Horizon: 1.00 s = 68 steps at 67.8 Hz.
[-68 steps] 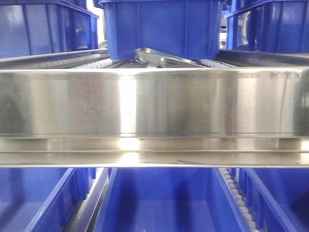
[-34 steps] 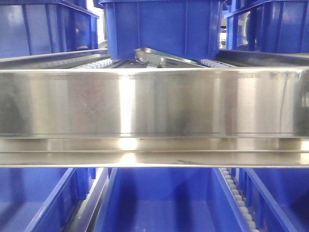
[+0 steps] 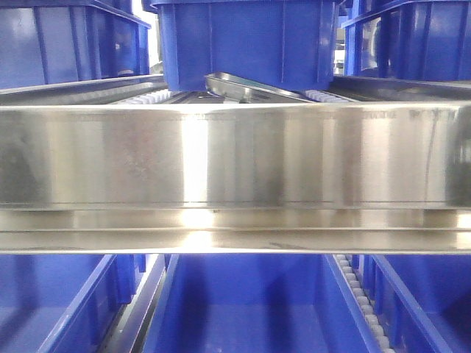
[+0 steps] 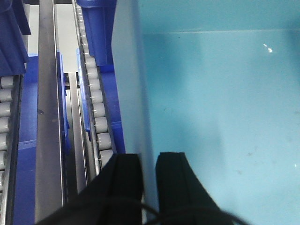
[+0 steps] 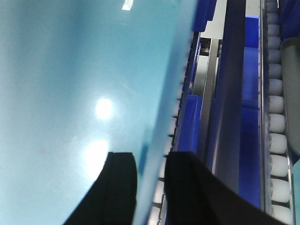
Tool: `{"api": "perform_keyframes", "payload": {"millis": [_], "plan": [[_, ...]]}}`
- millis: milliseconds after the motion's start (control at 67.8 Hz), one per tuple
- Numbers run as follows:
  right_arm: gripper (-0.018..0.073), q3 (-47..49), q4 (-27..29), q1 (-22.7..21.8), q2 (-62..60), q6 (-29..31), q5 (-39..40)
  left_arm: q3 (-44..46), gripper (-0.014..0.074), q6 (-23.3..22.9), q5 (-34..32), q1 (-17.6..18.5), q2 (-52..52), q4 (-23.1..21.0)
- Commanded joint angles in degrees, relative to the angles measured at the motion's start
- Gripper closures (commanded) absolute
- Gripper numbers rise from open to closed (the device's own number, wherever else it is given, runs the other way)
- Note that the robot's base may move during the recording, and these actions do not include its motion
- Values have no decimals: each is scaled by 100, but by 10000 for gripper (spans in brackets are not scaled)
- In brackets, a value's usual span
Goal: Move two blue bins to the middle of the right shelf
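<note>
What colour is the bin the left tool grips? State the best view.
Pale icy blue; the bin shows best in the left wrist view.

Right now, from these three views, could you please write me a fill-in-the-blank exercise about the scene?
1. The left gripper straddles one wall of the light-blue ____.
2. The right gripper has one finger inside a light-blue bin and one ____.
3. The crate above the steel rail is dark ____.
Missing words: bin; outside; blue.
</note>
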<state>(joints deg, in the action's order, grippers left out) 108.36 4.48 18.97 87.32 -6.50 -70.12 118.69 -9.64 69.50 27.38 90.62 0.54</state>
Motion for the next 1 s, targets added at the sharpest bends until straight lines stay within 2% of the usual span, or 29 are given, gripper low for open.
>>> {"api": "perform_keyframes", "payload": {"millis": [0,767,989], "plan": [[712,22,-293,-24,2,-111,283,107,707,44,-200,27,-139,-391],[712,22,-293,-24,154,-111,390,107,707,44,-200,27,-139,-391],[712,22,-293,-24,154,-111,729,107,707,44,-200,27,-139,-391]]}}
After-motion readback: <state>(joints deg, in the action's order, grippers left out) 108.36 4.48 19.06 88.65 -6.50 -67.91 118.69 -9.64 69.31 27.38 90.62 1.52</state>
